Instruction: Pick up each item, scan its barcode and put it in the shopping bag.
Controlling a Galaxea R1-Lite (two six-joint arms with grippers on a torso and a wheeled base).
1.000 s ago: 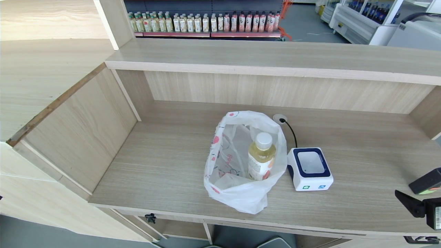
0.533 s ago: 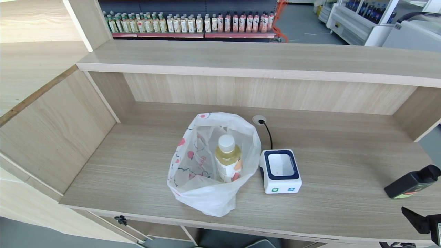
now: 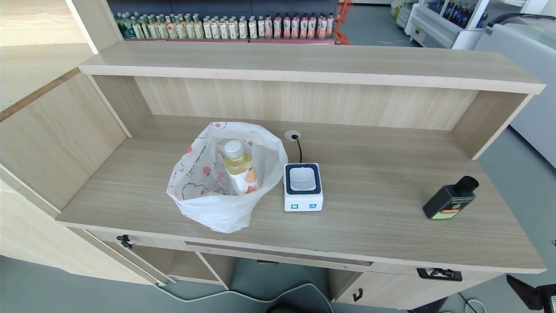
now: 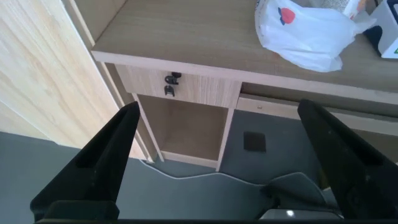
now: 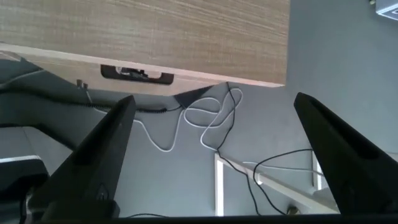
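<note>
Camera had shifted – items unmoved. Drink bottle [image 3: 238,167] stood in the bag [image 3: 217,208]; black bottle [image 3: 450,198] lay near the counter's [image 3: 373,221] right edge, apparently unscanned – next pick. Left gripper [image 4: 217,162] and right gripper [image 5: 214,155] hung below it, fingers apart.

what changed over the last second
The head camera and both grippers moved: the whole scene slid left, bringing the black bottle fully into view. Nothing was gripped or released. The drink bottle stays upright in the shopping bag, the scanner beside it on the counter.
</note>
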